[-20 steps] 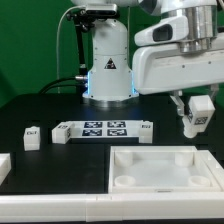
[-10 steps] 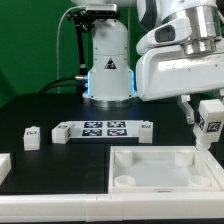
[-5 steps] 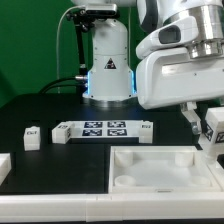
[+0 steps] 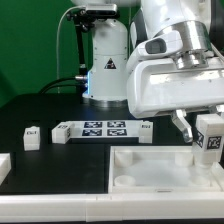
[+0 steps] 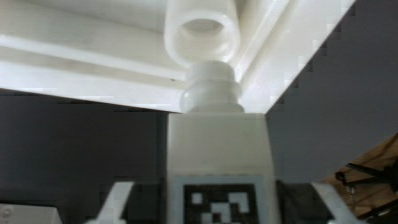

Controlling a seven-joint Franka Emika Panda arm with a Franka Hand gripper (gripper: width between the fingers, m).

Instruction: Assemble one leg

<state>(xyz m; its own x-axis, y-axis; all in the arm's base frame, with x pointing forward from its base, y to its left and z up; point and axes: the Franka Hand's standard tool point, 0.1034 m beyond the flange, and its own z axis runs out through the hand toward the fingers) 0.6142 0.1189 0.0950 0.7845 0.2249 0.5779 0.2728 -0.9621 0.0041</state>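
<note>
At the table's front edge the tray-like panel (image 4: 150, 152) lies flat. Over its near corner, on the exterior view's right, the gripper (image 4: 206, 130) pinches the leg (image 4: 209, 143) upright. It sits lower and further left than half a second ago. In the wrist view the leg's tip points at a round socket (image 5: 203, 36); contact is unclear. The marker board (image 4: 105, 129) lies beyond.

A robotics lab — green backdrop (image 4: 30, 50), black table (image 4: 60, 160), marker board (image 4: 100, 129).
</note>
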